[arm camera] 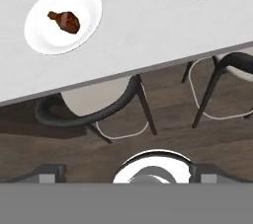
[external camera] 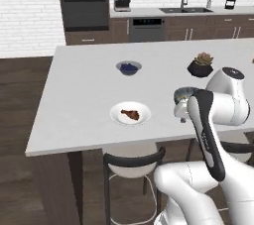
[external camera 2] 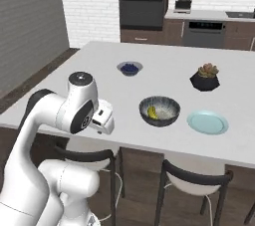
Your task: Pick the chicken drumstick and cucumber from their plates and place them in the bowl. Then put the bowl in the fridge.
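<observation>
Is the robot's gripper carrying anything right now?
Nothing is held. In the hand view nothing lies between the gripper's tips; the chicken drumstick sits on its white plate, and the cucumber lies in the bowl.

The pale tabletop (external camera 2: 99, 56) carries a white plate (external camera: 130, 113), a dark speckled bowl (external camera 2: 160, 111), a blue-green plate (external camera 2: 207, 122) — plus a berry bowl (external camera 2: 130, 68) and a potted succulent (external camera 2: 204, 77).

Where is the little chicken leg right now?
The chicken drumstick lies on the white plate near the counter's front edge, in front of the small bowl of blue berries and left of the big grey bowl.
</observation>
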Controlling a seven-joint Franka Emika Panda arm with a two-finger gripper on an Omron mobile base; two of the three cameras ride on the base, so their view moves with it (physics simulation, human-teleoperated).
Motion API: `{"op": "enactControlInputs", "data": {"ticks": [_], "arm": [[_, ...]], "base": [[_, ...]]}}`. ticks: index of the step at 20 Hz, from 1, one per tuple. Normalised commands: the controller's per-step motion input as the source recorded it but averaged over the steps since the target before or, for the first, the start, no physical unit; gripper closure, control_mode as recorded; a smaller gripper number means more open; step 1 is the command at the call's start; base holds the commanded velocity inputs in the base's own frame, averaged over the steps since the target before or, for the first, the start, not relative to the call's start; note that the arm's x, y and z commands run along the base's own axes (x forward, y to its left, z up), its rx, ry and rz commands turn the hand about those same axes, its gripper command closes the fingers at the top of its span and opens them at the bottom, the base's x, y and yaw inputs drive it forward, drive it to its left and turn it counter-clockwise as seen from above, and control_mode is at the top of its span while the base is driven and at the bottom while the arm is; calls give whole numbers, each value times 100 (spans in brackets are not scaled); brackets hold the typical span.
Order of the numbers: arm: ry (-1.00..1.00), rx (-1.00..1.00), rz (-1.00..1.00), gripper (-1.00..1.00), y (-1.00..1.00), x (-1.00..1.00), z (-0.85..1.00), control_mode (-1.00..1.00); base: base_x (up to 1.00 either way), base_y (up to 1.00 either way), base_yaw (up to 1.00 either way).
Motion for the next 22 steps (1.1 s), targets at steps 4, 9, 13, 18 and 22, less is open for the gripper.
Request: {"op": "enactControlInputs", "data": {"ticks": [4,9,13,18,22], "arm": [[0,0,0,-100,0,0,0,100],[0,0,0,-100,0,0,0,100],[17,0,0,-100,0,75,0,-100],[12,-5,14,-100,-1,77,0,-100],[0,-16,40,-100,-17,40,-17,-100]], "base": [[11,88,0],[82,31,0],[25,3,0],[0,0,0],[0,0,0]]}}
